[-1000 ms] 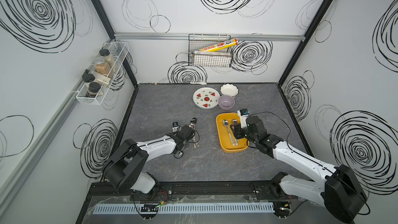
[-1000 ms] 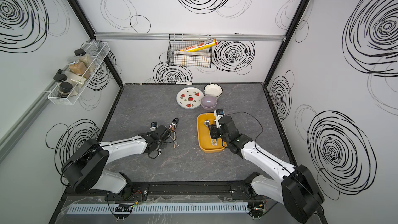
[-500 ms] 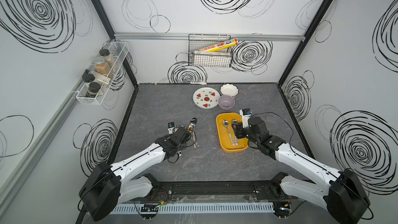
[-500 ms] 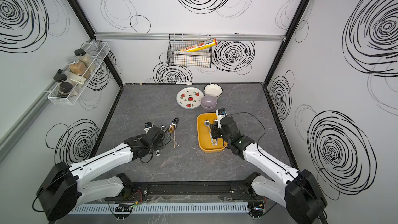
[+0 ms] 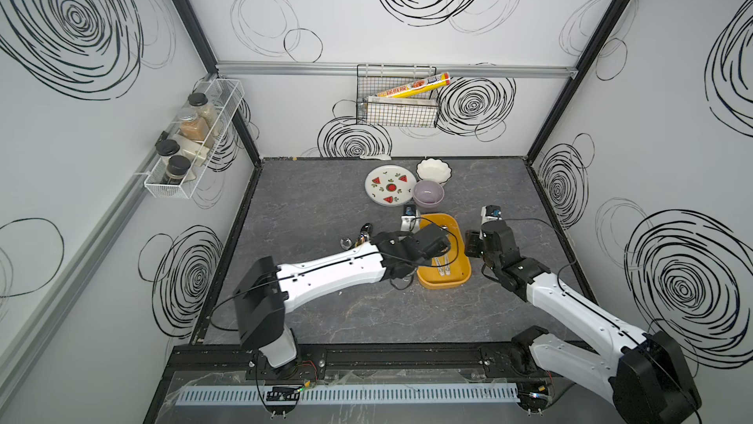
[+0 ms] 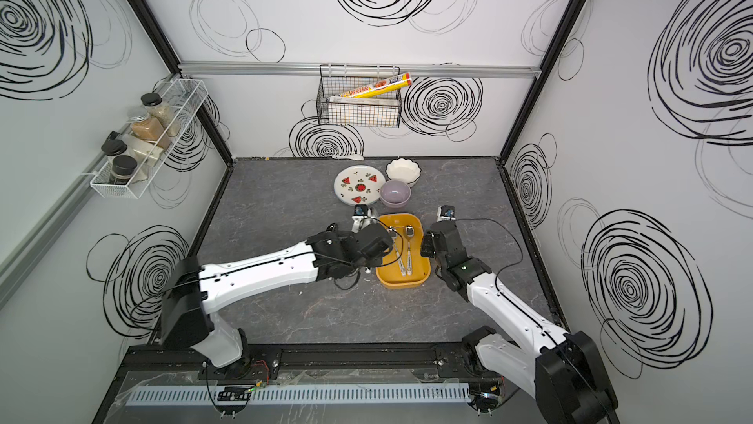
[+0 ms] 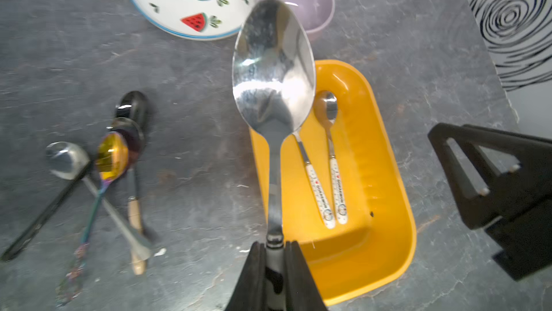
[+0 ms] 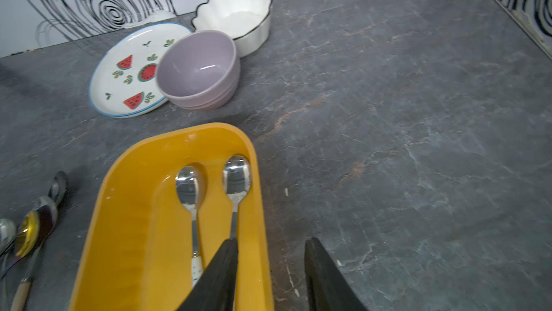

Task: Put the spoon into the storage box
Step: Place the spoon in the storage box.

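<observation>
Gripping a glossy steel spoon (image 7: 273, 64) by its slim handle, left gripper (image 7: 274, 264) hangs over the rounded rim of the smooth mustard storage box (image 7: 373, 151); right gripper (image 8: 271, 242) half-open, empty, just beside it.

Mock kitchen test booth (swirl-printed walls (image 5: 407, 41)), spice rack (image 5: 185, 181), wire basket (image 5: 397, 116), grey countertop (image 5: 309, 206)

Storage box (image 5: 444, 281) sits right of centre on the table (image 5: 326, 206), with two spoons (image 8: 237, 181) side by side in it. Spoon pile (image 7: 113, 157) lies left of the box. Behind the box is the round bowl (image 5: 428, 193), with the plate (image 5: 390, 185) just left of it and the scalloped bowl (image 5: 433, 169) just behind. Large spoon (image 7: 273, 64) hangs over the box's left rim.
</observation>
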### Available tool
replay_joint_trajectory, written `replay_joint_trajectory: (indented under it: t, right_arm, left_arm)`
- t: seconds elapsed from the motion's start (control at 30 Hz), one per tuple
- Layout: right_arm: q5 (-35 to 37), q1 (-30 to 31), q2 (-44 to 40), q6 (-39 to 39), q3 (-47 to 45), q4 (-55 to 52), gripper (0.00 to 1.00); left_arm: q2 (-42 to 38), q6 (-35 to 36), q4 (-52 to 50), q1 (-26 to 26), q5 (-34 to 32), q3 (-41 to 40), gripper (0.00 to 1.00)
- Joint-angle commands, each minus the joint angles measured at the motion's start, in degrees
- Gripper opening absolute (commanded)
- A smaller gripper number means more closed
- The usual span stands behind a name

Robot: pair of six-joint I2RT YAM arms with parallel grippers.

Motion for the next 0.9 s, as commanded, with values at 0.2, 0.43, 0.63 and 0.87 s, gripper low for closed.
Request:
replay_joint_trajectory:
  t: [0.2, 0.43, 0.63, 0.87]
  right_arm:
    - [-1.5, -4.1, -0.5, 1.1, -1.6, -1.6, 0.41]
    - [-2.9, -4.2, -1.0, 1.1, -1.8, -1.1, 0.4]
    - [-2.7, -4.3, -1.9, 1.1, -2.0, -1.1, 0.4]
    - [-2.8, -4.3, -2.1, 1.1, -2.3, -0.9, 0.4]
  left_arm:
    - [19.4, 1.1, -0.9, 0.1, 2.4, 16.6, 0.0]
    - [25.1, -2.7, -2.9, 0.9, 0.8, 19.2, 0.0]
    - [24.5, -4.6, 1.1, 3.1, 1.5, 12.9, 0.0]
    - [26.3, -4.7, 1.4, 4.4, 1.5, 11.9, 0.0]
